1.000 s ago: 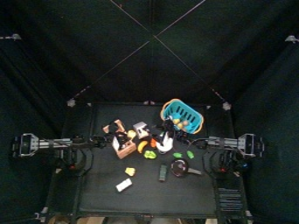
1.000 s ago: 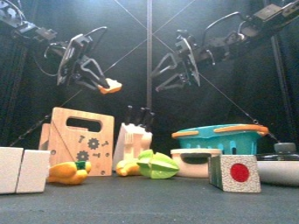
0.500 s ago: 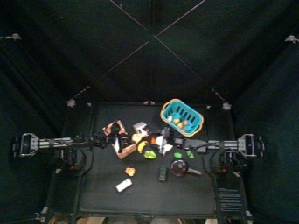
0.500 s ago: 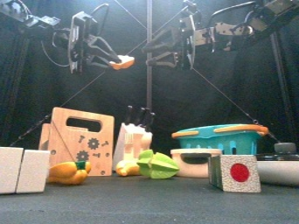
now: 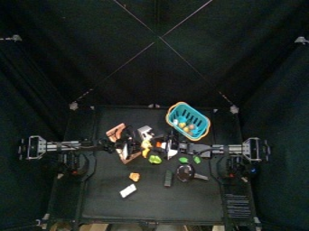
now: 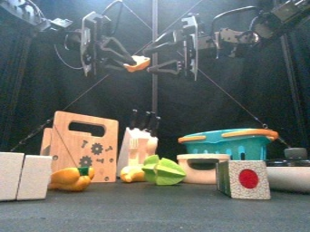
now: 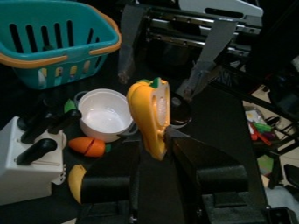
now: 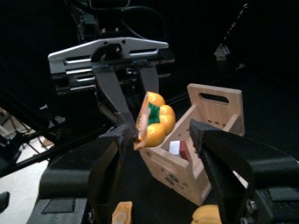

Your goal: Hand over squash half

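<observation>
The squash half is orange-yellow and hangs high above the table's middle. My left gripper is shut on it; in the left wrist view the squash half stands upright between my left gripper's jaws. My right gripper is open, with its jaws on either side of the squash half. In the right wrist view the squash half sits between my right gripper's spread jaws, which do not clearly touch it. The top view shows both arms meeting over the table.
On the table below stand a wooden toolbox, a teal basket, a white bowl, a green star fruit, a white block with a red dot, white blocks and a yellow toy.
My left gripper rose and moved right with the squash half. My right gripper moved left and up to meet it, and its open jaws now flank the squash half.
</observation>
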